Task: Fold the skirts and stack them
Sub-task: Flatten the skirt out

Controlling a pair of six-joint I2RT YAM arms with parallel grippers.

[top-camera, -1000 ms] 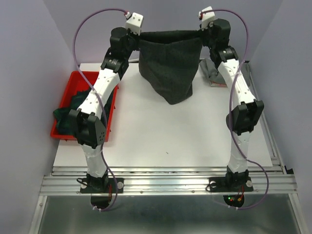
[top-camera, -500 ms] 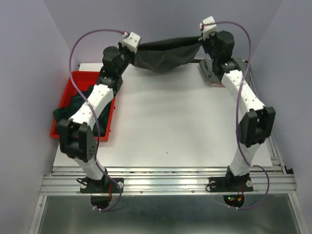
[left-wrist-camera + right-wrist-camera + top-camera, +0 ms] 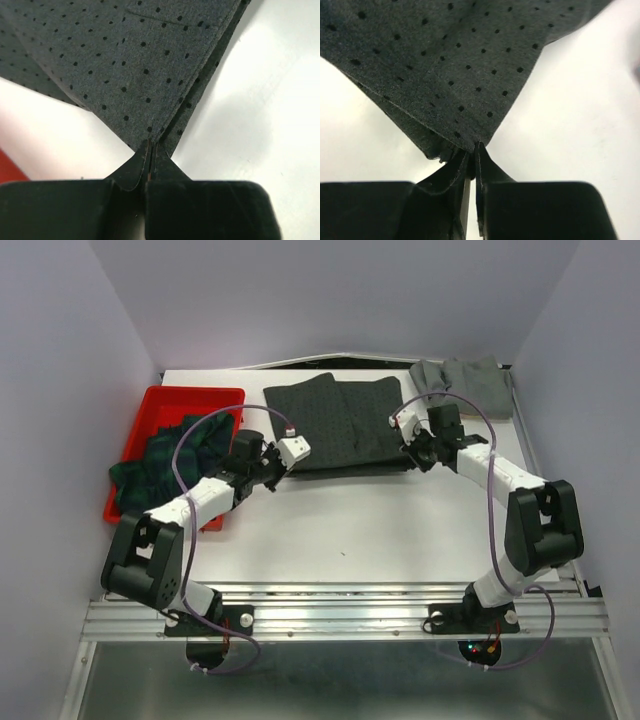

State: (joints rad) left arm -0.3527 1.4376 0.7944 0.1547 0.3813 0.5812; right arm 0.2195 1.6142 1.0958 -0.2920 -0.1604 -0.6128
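The dark charcoal dotted skirt (image 3: pixel 340 425) lies partly on the back middle of the table, its near edge held up. My left gripper (image 3: pixel 283 470) is low at its near left corner, shut on that corner; in the left wrist view the cloth (image 3: pixel 140 60) runs into the closed tips (image 3: pixel 151 150). At the near right corner sits my right gripper (image 3: pixel 413 462). Its tips (image 3: pixel 474 150) pinch the skirt's corner (image 3: pixel 445 60) with only a hairline gap. The plaid skirt (image 3: pixel 165 465) is bunched in the red tray. A plain grey skirt (image 3: pixel 460 375) lies at the back right corner.
The red tray (image 3: pixel 150 400) stands at the table's left edge, just left of my left arm. Purple walls close in the back and both sides. White tabletop (image 3: pixel 350 520) stretches from the skirt to the arm bases.
Both arms have come down and toward me from holding the charcoal skirt hanging in the air at the back. The skirt's far part now lies on the table, its near edge still held above it. The right jaws have eased slightly.
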